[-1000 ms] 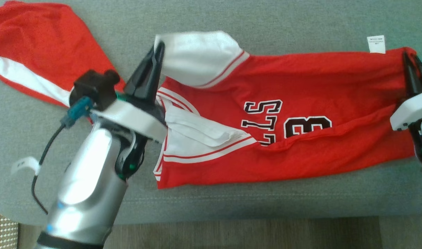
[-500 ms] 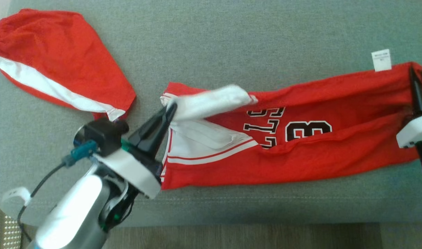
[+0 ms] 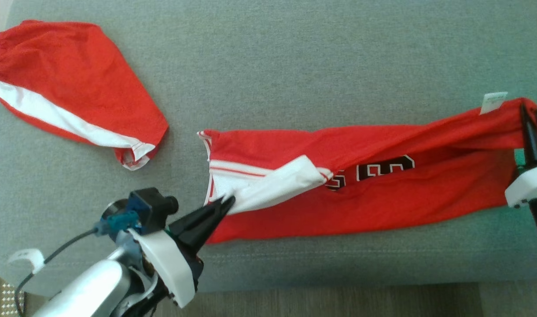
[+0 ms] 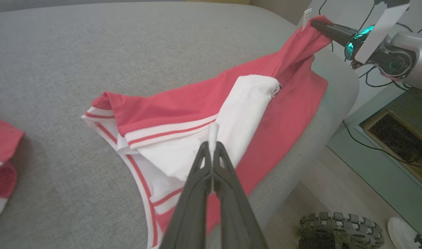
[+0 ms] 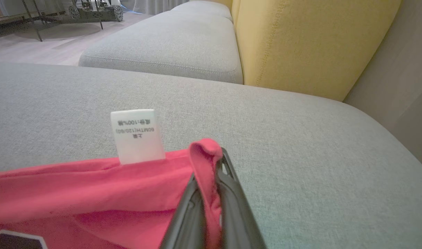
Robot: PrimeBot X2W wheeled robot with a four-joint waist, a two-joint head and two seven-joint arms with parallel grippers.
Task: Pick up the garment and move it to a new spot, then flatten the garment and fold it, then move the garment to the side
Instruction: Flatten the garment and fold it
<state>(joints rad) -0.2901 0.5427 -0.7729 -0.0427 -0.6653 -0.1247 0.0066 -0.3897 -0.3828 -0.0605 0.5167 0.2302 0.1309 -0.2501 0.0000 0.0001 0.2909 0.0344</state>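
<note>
A red jersey (image 3: 383,207) is seen stretched across the grey sofa (image 3: 295,66) in the head view, from the centre out to 3 o'clock, near the front edge of the seat. A white flap (image 3: 286,180) of it is folded over the red body, partly covering the black numerals. The left gripper (image 3: 224,204), at 7 o'clock, is pressed shut, and the corner of the white flap is pinched between its fingertips. In the left wrist view a sliver of white cloth is seen standing up between the two dark tips. The right gripper (image 3: 528,115), at 3 o'clock, is likewise closed, with the red corner of the jersey pinched. In the right wrist view the red cloth is bunched over and between its fingers. That end of the jersey is held up from the seat, and a white label (image 3: 493,102) is seen standing up from the edge just beside the right gripper. Red shorts (image 3: 75,97) with a white stripe are laid at 10 o'clock, apart from the jersey. A yellow backrest (image 5: 301,41) is seen at 1 o'clock in the right wrist view.
</note>
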